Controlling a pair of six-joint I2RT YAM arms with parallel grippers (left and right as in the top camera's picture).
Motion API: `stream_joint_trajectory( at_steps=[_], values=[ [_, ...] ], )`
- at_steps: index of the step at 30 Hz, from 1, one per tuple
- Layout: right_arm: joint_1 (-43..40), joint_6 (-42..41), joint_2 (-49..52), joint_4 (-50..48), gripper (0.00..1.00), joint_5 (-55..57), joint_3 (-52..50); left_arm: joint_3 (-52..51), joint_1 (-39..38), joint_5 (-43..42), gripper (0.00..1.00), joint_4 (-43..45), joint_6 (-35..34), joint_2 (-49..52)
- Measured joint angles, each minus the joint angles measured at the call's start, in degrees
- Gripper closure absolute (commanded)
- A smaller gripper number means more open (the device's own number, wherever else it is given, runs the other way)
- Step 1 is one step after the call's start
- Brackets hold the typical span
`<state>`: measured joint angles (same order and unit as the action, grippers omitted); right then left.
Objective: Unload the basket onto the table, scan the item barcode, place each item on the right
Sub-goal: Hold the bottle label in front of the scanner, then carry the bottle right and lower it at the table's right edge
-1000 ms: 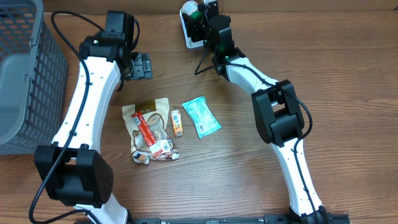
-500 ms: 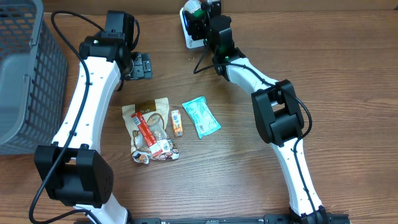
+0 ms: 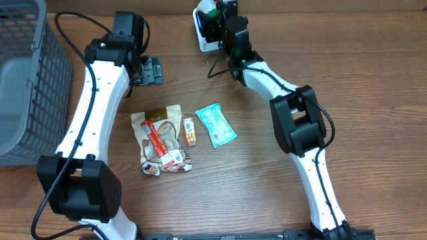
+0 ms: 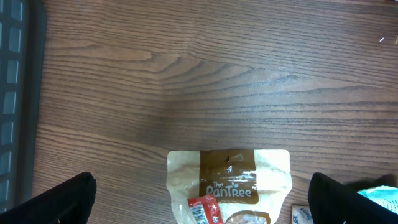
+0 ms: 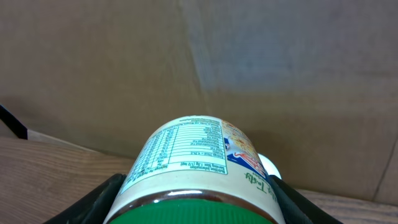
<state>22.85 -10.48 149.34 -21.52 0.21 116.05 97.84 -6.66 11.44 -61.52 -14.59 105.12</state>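
My right gripper [image 3: 215,21] is at the table's back edge, shut on a jar [image 5: 194,158] with a green lid [image 5: 198,213] and a cream label. The nutrition panel faces the wrist camera, and no barcode shows on the jar. The jar [image 3: 209,12] hangs just over a white scanner [image 3: 202,40], whose pale edge [image 5: 269,167] peeks out behind it. My left gripper [image 4: 202,205] is open above a tan PanTree pouch [image 4: 229,177], with black fingers [image 4: 59,199] far apart on either side.
On the table's middle lie the pouch [image 3: 160,130] with a red packet [image 3: 157,139] on it, a small orange packet [image 3: 190,131] and a teal packet [image 3: 215,125]. A grey mesh basket [image 3: 30,80] stands at the left. A cardboard wall [image 5: 199,62] rises behind the scanner.
The right gripper with the jar has shifted very slightly toward the back edge. The left arm has not moved.
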Motion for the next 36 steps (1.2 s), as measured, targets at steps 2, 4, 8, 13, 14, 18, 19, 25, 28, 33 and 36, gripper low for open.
stream_joint_trajectory(
  at_steps=[2, 4, 8, 13, 14, 18, 19, 25, 28, 33, 36],
  values=[
    [0.0, 0.0, -0.1, -0.3, 0.96, 0.0, 0.0, 0.0, 0.0, 0.0, 0.00, 0.0, 0.0, 0.0],
    [-0.1, 0.0, -0.5, -0.2, 0.96, 0.0, 0.0, 0.0, 0.0, 0.0, 0.00, 0.0, 0.0, 0.0],
    [-0.7, 0.0, -2.6, 0.2, 0.96, -0.2, -0.2, 0.0, 0.0, 0.0, 0.00, 0.0, 0.0, 0.0],
    [-1.7, 0.0, -9.4, 6.5, 0.96, -0.2, -0.2, 0.0, 0.0, 0.0, 0.00, 0.0, 0.0, 0.0],
    [-1.8, 0.0, -11.1, 8.7, 0.96, -0.2, -0.2, 0.0, 0.0, 0.0, 0.00, 0.0, 0.0, 0.0],
    [-1.9, 0.0, -18.5, 18.0, 0.96, -0.2, -0.2, 0.0, 0.0, 0.0, 0.00, 0.0, 0.0, 0.0],
    [-1.9, 0.0, -20.6, 20.8, 0.96, -0.3, -0.2, 0.0, 0.0, 0.0, 0.00, 0.0, 0.0, 0.0],
    [-1.9, 0.0, -32.0, 39.7, 0.96, -0.2, -0.2, 0.0, 0.0, 0.0, 0.00, 0.0, 0.0, 0.0],
    [-2.1, 0.0, -37.4, 50.3, 0.96, -0.3, -0.2, 0.0, 0.0, 0.0, 0.00, 0.0, 0.0, 0.0],
    [-4.7, 0.0, -45.3, 72.8, 0.96, -0.8, 0.0, 0.0, 0.0, 0.0, 0.00, 0.0, 0.0, 0.0],
    [-9.3, 0.0, -47.4, 88.1, 0.92, -0.8, 0.1, 0.0, 0.0, 0.0, 0.00, 0.0, 0.0, 0.0]
  ],
)
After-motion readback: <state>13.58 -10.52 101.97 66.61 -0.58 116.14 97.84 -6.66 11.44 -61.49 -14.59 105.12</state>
